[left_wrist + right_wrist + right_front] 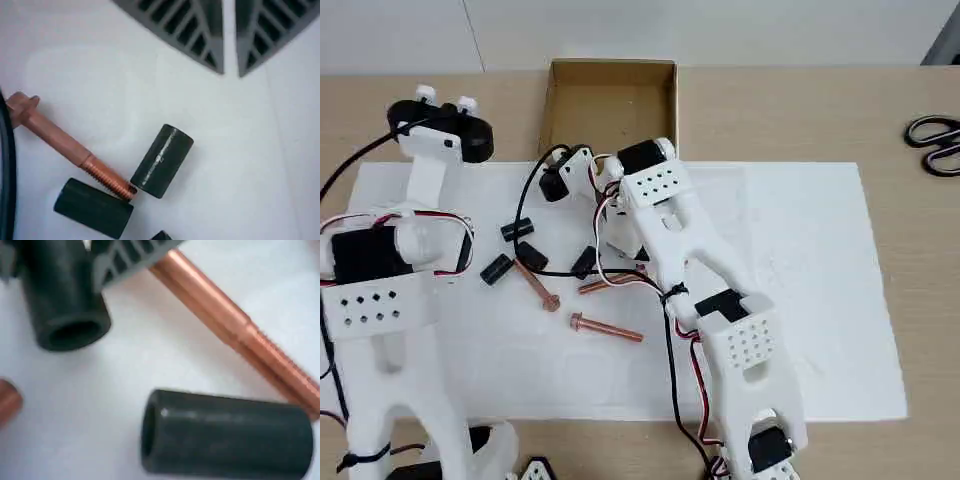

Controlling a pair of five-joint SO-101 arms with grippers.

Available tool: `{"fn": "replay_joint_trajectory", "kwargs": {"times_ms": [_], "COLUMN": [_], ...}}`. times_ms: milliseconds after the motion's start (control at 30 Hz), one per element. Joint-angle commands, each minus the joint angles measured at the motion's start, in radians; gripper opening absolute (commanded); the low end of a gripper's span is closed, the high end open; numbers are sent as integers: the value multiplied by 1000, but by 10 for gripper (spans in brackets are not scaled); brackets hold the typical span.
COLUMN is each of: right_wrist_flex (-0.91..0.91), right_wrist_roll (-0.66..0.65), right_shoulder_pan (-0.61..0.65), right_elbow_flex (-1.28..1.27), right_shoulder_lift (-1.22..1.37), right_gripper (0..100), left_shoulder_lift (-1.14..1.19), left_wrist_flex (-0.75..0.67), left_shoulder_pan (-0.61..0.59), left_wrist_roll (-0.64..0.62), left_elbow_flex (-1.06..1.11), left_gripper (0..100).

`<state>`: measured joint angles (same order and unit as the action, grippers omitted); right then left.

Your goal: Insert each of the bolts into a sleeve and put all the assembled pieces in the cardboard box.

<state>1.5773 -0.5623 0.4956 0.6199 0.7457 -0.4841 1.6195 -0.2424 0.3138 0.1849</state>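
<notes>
Bolt 1 lies on the paper sheet, 9 o'clock of its centre. Its thread tip sits between sleeve A and sleeve B. Bolt 2 is at 4 o'clock of bolt 1. Bolt 3 is at 3 o'clock, partly under an arm. No bolt is sleeved yet. The cardboard box is at 12 o'clock of the cluster, with no assemblies in it.

Handling guess: the bolts are stiff, light and smooth-shanked, so they will roll. Pinch across the plain shank near the head and leave the thread free. The sleeves are rigid and round. Clamp across the barrel mid-length and keep the bore clear.

The right gripper looks clenched on the held sleeve, bore exposed, just above bolt 3. The left gripper is pinched nearly closed on nothing, over the sheet near sleeve A.
</notes>
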Motion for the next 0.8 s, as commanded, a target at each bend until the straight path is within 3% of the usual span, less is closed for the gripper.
{"fn": "replay_joint_trajectory", "kwargs": {"times_ms": [0,767], "right_wrist_flex": [27,22], "right_wrist_roll": [3,3], "right_shoulder_pan": [-21,-21], "right_elbow_flex": [-11,-11], "right_shoulder_lift": [45,137], "right_gripper": [90,90], "left_shoulder_lift": [-3,-3], "left_wrist_flex": [5,6], "left_shoulder_pan": [3,3], "left_wrist_roll": [2,3], "left_elbow_flex": [-41,-39], "left_gripper": [6,6]}}
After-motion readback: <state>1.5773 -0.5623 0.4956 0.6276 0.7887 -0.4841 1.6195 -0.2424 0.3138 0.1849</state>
